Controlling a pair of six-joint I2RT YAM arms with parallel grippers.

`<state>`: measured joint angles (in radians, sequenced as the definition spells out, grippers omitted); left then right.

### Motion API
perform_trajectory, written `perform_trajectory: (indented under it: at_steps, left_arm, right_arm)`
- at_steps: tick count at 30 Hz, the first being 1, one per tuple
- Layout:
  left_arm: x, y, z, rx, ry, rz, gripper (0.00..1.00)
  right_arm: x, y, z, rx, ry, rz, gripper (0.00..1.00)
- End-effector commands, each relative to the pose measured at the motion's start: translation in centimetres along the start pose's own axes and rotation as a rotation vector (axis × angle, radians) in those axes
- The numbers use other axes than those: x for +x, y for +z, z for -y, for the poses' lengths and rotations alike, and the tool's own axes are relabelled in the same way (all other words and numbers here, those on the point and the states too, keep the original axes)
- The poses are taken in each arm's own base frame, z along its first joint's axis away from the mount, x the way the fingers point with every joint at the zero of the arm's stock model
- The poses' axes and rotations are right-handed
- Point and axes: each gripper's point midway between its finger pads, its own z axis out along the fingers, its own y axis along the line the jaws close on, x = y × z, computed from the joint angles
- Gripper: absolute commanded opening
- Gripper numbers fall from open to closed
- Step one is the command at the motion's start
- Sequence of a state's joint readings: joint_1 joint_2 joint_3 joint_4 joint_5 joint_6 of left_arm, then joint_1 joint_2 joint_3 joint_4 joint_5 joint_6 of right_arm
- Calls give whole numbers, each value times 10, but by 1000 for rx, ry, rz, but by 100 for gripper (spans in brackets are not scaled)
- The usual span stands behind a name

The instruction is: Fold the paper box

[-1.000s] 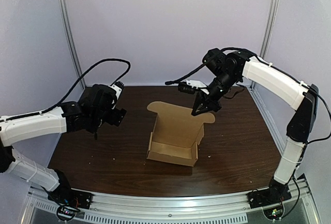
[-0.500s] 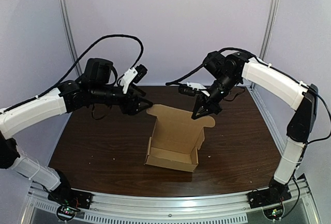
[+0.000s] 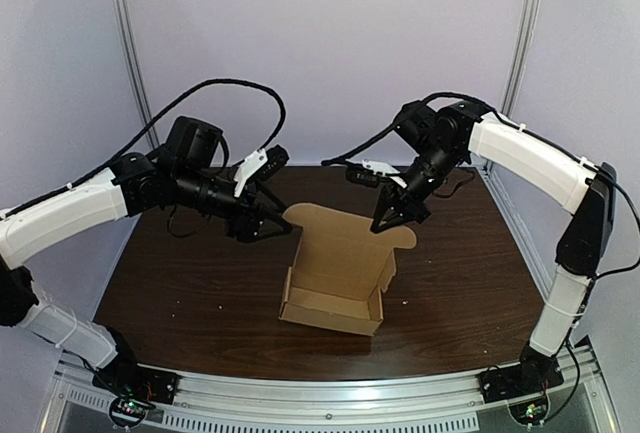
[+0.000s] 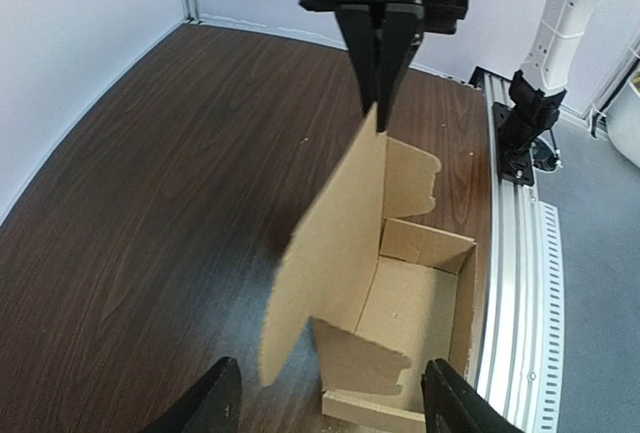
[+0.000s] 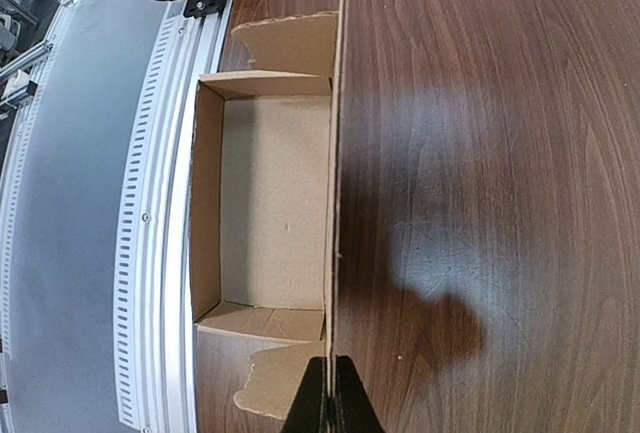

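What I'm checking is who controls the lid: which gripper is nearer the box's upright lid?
Right. The right gripper is shut on the top edge of the lid; the left gripper hangs open just off its left end, not pinching it.

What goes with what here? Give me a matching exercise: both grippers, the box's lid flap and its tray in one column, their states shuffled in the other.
Things:
1. left gripper
2. right gripper
3. lid flap
4. box tray

States:
A. stands upright
B. open, holding nothing
C. empty, open-topped, resting on the table
D. shut on the lid flap's top edge

Pairs: 1-B, 2-D, 3-A, 4-C
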<state>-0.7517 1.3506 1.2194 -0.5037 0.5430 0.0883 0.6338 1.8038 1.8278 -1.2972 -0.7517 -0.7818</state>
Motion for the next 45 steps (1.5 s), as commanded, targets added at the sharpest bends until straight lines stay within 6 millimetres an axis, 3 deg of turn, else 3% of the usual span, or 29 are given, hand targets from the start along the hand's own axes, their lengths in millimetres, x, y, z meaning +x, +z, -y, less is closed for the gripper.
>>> perform_trajectory:
  at_steps: [1, 3, 5, 10, 14, 28, 38, 45]
  left_arm:
    - [-19, -31, -30, -171, 13, 52, 65]
    - [-19, -34, -53, -207, -56, 56, 63]
    - [-17, -24, -61, -179, -99, 34, 60]
    - [-12, -1, -39, 22, -139, -12, 56]
    - [-15, -4, -18, 105, -106, 10, 57]
    - [-6, 4, 9, 248, -89, -3, 56]
    - [-5, 14, 21, 313, -87, -7, 54]
    - [-7, 18, 26, 344, -88, -5, 45]
  right_arm:
    - [0, -8, -20, -24, -38, 13, 0]
    - [0, -7, -29, -53, -57, 14, 0]
    - [-1, -6, -34, -65, -69, 10, 0]
    - [-6, -6, -28, -49, -61, 17, 0]
    - [-8, -1, -16, -29, -20, 2, 0]
    - [-18, 1, -6, -32, 17, 20, 0]
    - [-24, -6, -38, -159, -39, 71, 0]
    - [-27, -8, -56, -190, -78, 68, 0]
